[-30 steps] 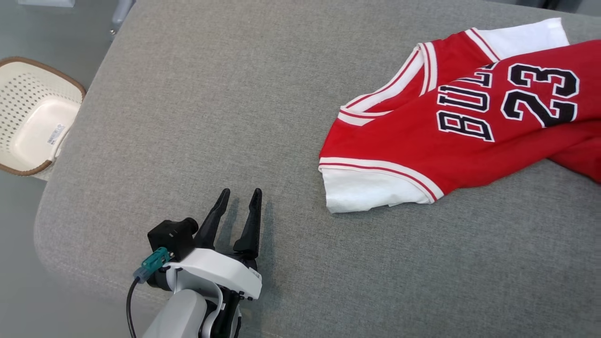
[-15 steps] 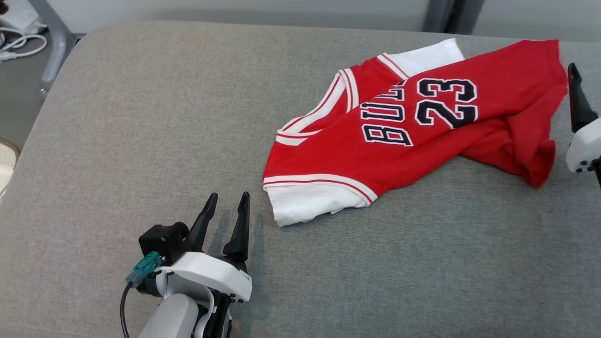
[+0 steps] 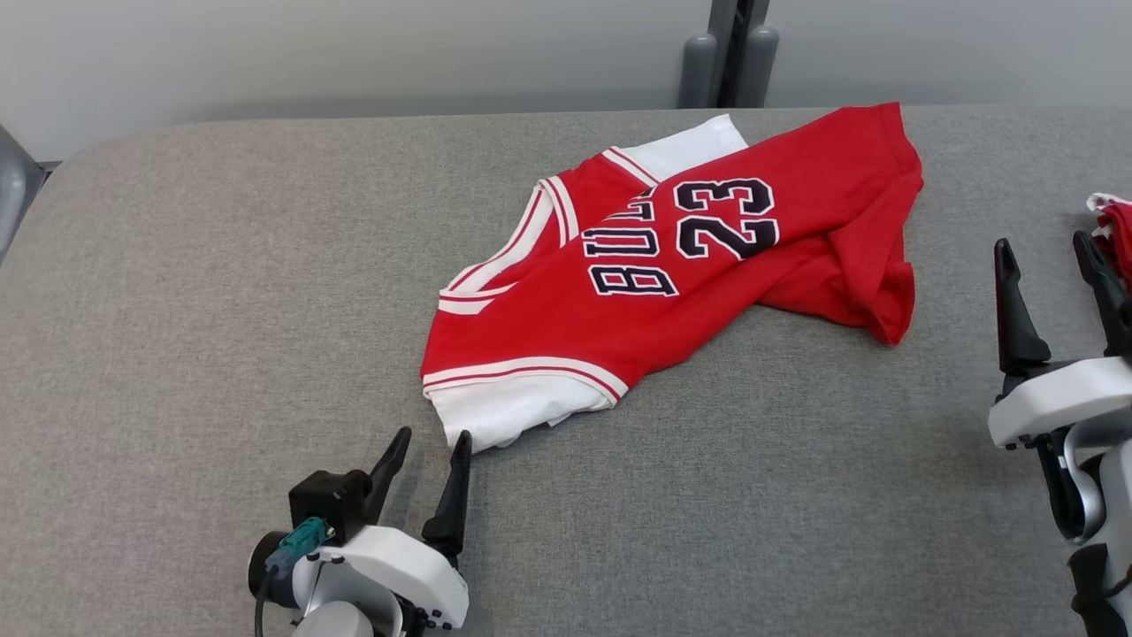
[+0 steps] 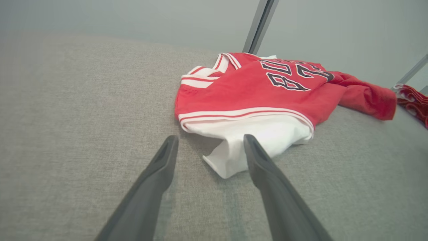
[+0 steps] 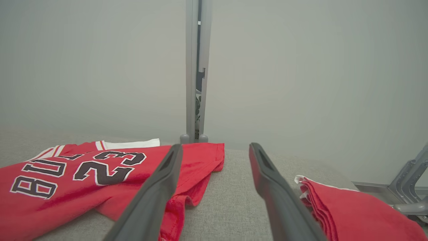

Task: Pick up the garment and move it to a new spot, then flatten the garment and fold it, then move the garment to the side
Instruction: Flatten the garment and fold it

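Note:
The garment is a red jersey with white sleeves and black "23" lettering, lying rumpled on the grey padded table. My left gripper is open at the near left, its right fingertip just beside the white sleeve's near corner. In the left wrist view the left gripper frames that corner of the garment, with nothing clamped. My right gripper stands open at the right edge, apart from the jersey's red hem. The right wrist view shows the right gripper over bare table beside the garment.
A folded red cloth pile lies at the table's far right, just right of my right gripper; it is the red cloth pile in the right wrist view. A grey post stands behind the table against a pale wall.
The head camera has swung right, so the whole picture shifted left and the basket left the view. My right gripper came into view. My left gripper now sits closer to the white sleeve.

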You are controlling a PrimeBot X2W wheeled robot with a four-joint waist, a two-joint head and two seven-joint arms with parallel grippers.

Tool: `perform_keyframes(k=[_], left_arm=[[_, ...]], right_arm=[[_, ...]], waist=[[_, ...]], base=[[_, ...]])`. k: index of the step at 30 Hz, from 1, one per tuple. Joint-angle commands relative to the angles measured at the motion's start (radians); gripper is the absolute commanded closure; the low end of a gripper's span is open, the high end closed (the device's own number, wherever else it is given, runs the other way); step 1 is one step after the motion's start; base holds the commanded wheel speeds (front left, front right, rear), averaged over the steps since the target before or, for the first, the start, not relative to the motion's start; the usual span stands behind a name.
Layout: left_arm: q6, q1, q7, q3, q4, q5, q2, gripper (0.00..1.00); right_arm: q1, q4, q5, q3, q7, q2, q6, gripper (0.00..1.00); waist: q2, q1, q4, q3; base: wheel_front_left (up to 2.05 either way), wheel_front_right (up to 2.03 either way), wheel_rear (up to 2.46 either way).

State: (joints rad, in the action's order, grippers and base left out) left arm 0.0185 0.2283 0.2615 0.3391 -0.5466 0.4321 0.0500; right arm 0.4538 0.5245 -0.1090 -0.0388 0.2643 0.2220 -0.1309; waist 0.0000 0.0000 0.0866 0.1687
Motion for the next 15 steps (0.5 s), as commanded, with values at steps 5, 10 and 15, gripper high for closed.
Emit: perform_keyframes(k=[5,10,15], left_arm=[[0.056,0.011,0.003,0.015,-0.043,-0.003,0.005,0.0],[0.068,0.039,0.003,0.026,-0.08,-0.003,0.004,0.0],[0.068,0.071,0.003,0.026,-0.108,0.012,0.004,0.0]], right_arm=[[-0.048,-0.059,0.026,-0.034,-0.017,-0.028,0.0,0.0],[-0.054,-0.089,0.04,-0.03,-0.034,-0.051,0.0,0.0],[-0.06,-0.105,0.044,-0.03,-0.042,-0.06,0.0,0.0]], waist=[[0.0,0.0,-0.014,0.004],[0.0,0.0,-0.031,0.019],[0.0,0.0,-0.044,0.033]], base=[[0.0,0.0,0.0],[0.0,0.0,0.0],[0.0,0.0,0.0]])
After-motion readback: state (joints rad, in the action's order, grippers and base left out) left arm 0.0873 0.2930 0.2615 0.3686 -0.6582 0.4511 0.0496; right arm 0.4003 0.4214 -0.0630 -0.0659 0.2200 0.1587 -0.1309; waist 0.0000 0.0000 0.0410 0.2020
